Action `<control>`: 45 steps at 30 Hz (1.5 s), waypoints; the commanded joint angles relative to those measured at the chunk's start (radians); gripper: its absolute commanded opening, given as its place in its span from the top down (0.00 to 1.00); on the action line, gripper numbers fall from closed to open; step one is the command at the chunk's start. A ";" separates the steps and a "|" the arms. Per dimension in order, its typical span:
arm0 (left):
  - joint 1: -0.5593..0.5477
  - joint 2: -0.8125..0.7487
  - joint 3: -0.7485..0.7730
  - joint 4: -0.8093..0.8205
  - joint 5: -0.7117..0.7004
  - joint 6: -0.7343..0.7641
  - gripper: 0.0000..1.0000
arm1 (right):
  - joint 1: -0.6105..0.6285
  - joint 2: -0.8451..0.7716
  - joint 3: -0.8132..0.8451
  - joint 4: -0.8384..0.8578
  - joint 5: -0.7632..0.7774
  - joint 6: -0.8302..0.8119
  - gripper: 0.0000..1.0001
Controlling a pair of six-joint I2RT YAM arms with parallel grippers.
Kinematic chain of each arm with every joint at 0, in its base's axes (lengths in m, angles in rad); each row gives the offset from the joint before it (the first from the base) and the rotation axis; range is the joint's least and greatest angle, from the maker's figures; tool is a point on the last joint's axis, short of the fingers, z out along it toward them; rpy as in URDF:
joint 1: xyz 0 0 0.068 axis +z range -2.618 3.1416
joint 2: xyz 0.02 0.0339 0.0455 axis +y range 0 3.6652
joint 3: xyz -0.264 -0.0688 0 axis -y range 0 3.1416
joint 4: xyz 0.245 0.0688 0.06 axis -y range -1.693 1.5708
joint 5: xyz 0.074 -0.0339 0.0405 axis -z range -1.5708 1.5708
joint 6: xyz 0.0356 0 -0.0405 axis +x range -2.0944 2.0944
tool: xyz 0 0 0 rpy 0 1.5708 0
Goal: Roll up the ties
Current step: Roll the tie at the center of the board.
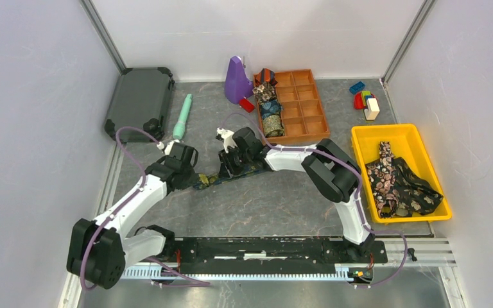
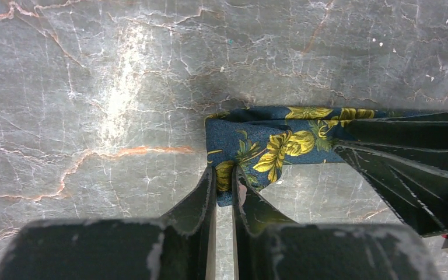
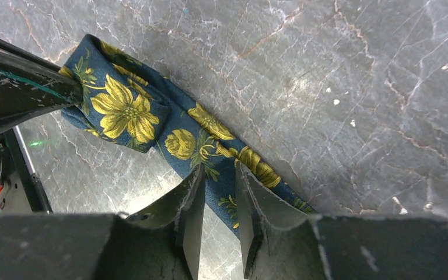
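Observation:
A navy tie with gold flowers (image 1: 221, 178) lies as a strip on the grey table between my two grippers. My left gripper (image 2: 224, 172) is shut on its folded end (image 2: 256, 146); in the top view that gripper (image 1: 189, 170) sits at the strip's left end. My right gripper (image 3: 219, 169) stands over the strip (image 3: 210, 131) further along, jaws a little apart with flat fabric showing in the gap. The left finger (image 3: 23, 87) shows at the fold. Rolled ties (image 1: 269, 109) fill the tray's left column. Loose dark ties (image 1: 401, 183) lie in the yellow bin.
An orange compartment tray (image 1: 308, 106) stands at the back, a purple object (image 1: 236, 80) beside it. The yellow bin (image 1: 366, 138) is at the right, toy blocks (image 1: 364, 101) behind it. A mint-green stick (image 1: 183, 115) and a dark case (image 1: 140, 99) lie back left.

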 commanded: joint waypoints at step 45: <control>-0.236 0.282 0.256 -0.088 -0.152 0.021 0.96 | 0.045 0.067 -0.050 0.420 -0.171 0.210 0.81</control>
